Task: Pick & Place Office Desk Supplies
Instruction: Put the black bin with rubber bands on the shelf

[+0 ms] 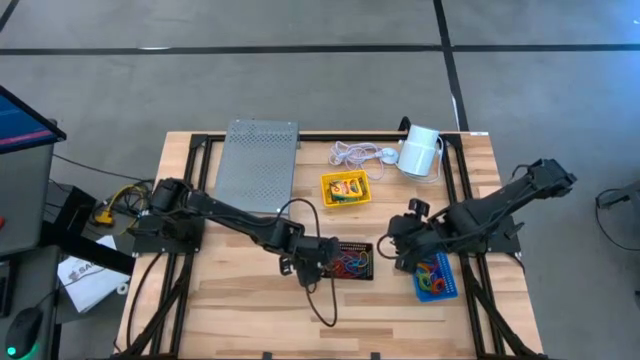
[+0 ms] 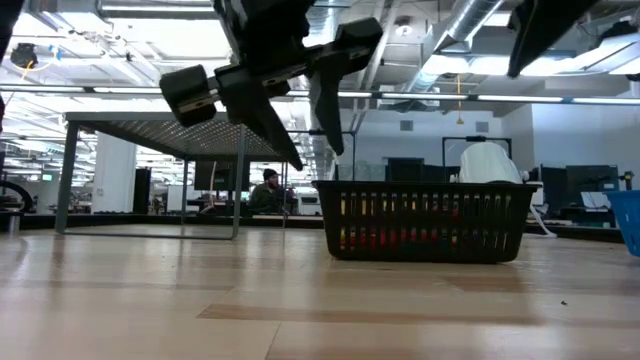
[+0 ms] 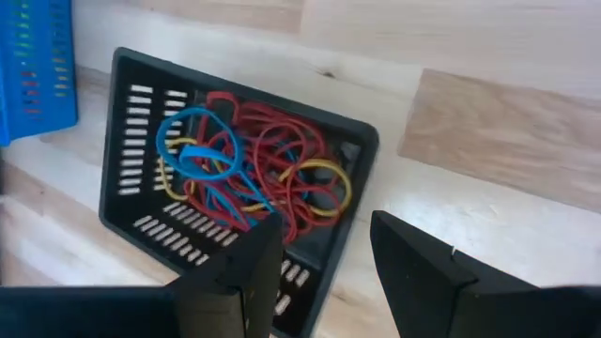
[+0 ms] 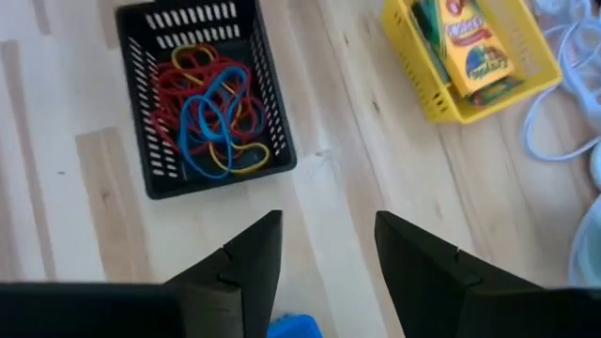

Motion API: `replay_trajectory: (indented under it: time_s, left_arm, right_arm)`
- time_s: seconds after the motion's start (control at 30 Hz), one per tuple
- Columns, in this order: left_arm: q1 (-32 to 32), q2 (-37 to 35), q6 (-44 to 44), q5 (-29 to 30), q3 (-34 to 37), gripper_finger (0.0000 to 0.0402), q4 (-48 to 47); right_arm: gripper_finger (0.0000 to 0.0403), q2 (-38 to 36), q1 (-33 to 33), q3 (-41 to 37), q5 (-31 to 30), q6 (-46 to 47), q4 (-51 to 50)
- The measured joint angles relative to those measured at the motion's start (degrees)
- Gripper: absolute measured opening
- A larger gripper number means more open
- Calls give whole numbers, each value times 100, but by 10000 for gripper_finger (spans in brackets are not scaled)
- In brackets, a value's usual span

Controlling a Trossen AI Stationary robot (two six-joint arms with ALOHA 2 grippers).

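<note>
Left gripper: I held it raised just beside the black tray, at that tray's left end; fingers spread, nothing between them.

Black tray: flat on the table, long axis left to right in the high view, holding a tangle of red, blue and yellow bands. It lay just ahead of my left fingers, so I judged the left arm nearer.

Right gripper: raised between the black tray and the blue tray, fingers apart, empty.

Blue tray: near the right arm, bands inside.

Yellow tray: farther back, a crayon box in it.
</note>
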State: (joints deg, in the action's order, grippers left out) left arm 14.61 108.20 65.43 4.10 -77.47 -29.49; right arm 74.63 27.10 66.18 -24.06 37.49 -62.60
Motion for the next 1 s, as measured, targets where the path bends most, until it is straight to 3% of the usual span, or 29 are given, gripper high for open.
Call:
replay_trajectory:
  time_s: [0.37,0.6,0.73,0.9,1.0]
  left_arm:
    - [-4,611,305,447,7,158,271]
    - [-7,843,306,244,5,155,369]
    - [-7,866,206,100,9,119,363]
    - [-22,866,164,36,9,24,389]
    - [-22,864,-1,44,9,8,417]
  right_arm:
    - [169,-55,-60,-154,171,-24,360]
    - [168,-45,-49,-156,167,-39,382]
    - [168,-46,-49,-156,162,-39,420]
    - [168,-44,-49,-156,155,-39,473]
    - [168,-44,-48,-156,155,-39,476]
